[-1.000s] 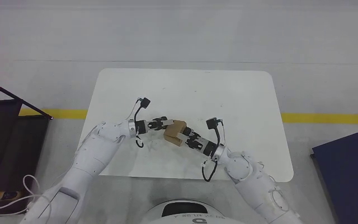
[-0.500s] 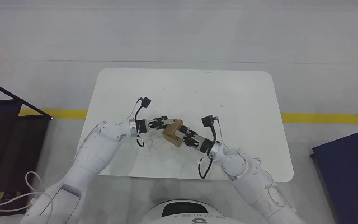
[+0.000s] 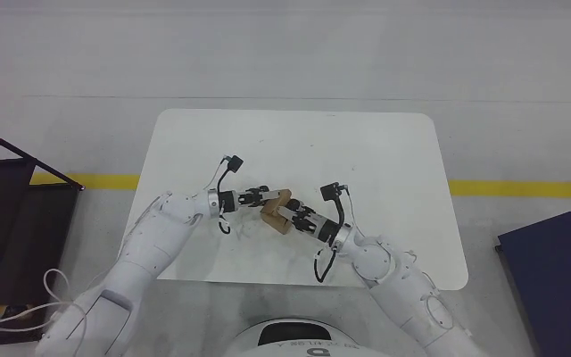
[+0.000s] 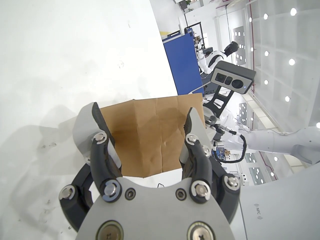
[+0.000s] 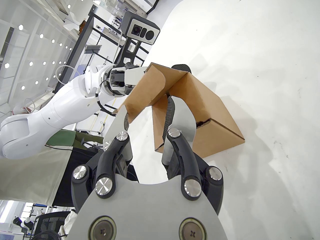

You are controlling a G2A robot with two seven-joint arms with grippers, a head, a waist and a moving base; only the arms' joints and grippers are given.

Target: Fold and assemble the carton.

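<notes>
A brown cardboard carton [image 3: 278, 221], partly folded, stands on the white table [image 3: 375, 161] between my two grippers. My left gripper [image 3: 261, 197] holds it from the left side. In the left wrist view the left gripper [image 4: 145, 118] has its fingers spread across a creased panel of the carton [image 4: 150, 138], one pad on each side edge. My right gripper [image 3: 293, 215] meets the carton from the right. In the right wrist view the right gripper [image 5: 147, 111] stands open, one finger inside the carton [image 5: 210, 116] and the other beyond a curled flap [image 5: 147, 88].
The table's far half and right part are bare white surface. A yellow floor line [image 3: 508, 188] runs past both sides of the table. A dark stand [image 3: 27, 170] is off the left edge and a blue panel [image 3: 540, 259] off the right.
My right gripper has moved in toward the carton, to the left. The carton looks pressed narrower between the grippers. The left gripper has barely shifted.
</notes>
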